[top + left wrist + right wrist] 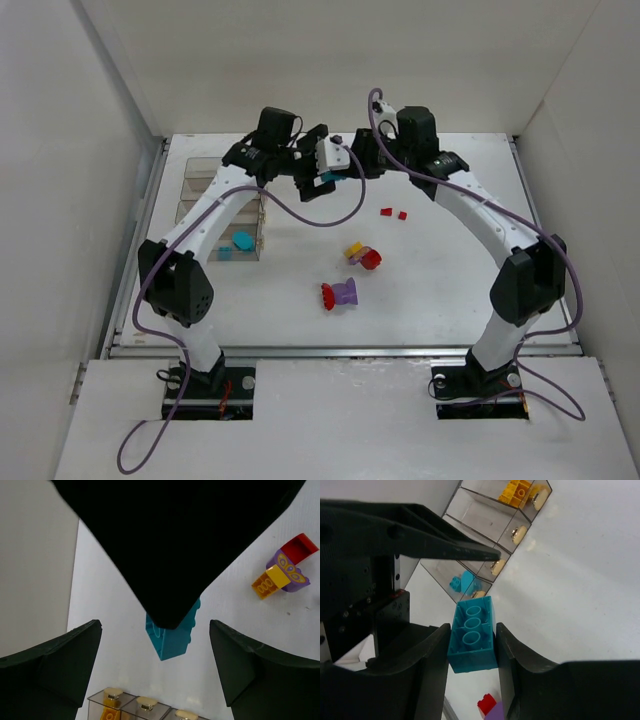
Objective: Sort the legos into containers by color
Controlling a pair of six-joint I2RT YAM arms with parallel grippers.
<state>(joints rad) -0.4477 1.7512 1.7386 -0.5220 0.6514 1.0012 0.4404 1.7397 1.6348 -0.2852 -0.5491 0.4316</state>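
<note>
Bins point(470, 517) number four; I count two mixed clumps point(362, 255) point(340, 294) at centre frame. My right gripper point(472, 655) pinches one cyan brick point(471, 635); left gripper point(154, 630) gapes wide, holding nothing.

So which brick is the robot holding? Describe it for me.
Look where the two arms meet, over the far side of the white table. There the right gripper pinches a cyan brick, the only one in the air; the rest lie on the table or in the clear bins.
</note>
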